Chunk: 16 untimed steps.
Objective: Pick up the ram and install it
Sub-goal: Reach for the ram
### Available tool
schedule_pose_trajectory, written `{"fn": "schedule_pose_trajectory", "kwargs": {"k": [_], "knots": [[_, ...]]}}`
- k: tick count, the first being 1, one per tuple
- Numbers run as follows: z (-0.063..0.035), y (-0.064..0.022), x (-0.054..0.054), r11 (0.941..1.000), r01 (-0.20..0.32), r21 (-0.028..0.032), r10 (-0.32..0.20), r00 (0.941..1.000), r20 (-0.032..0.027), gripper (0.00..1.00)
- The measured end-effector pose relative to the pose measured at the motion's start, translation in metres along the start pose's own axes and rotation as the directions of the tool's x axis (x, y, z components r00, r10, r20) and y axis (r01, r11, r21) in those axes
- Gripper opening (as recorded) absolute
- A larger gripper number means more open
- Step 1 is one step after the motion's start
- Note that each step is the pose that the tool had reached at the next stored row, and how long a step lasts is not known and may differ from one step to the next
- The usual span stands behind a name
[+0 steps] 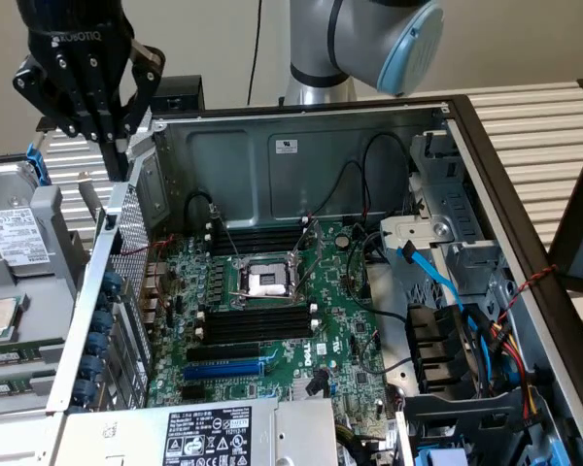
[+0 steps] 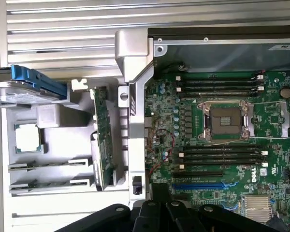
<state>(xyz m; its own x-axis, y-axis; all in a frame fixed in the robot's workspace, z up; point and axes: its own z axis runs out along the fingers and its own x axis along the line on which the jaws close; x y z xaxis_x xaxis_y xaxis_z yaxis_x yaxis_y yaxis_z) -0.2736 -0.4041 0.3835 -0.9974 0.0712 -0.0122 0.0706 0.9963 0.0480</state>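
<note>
Ram (image 2: 48, 165) sits on edge in a slot of the grey tray (image 2: 63, 121), outside the open computer case (image 1: 272, 170). A second stick (image 2: 48, 183) is just beside it and a loose processor chip (image 2: 28, 137) is nearby. Up high, the gripper (image 1: 115, 160) hangs over the case's wall on the exterior view's left, between tray and motherboard (image 1: 340, 330). Its fingers are pressed together, gripping nothing, well apart from the ram.
</note>
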Motion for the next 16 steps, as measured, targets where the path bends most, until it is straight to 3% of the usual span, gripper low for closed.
{"fn": "schedule_pose_trajectory", "kwargs": {"k": [9,16], "knots": [[0.0072,-0.0038,0.041,1.0000,0.000,0.0024,0.000,1.0000,-0.0010,0.10],[0.0166,-0.0066,0.072,1.0000,0.000,0.0045,0.000,1.0000,-0.0055,0.10]]}}
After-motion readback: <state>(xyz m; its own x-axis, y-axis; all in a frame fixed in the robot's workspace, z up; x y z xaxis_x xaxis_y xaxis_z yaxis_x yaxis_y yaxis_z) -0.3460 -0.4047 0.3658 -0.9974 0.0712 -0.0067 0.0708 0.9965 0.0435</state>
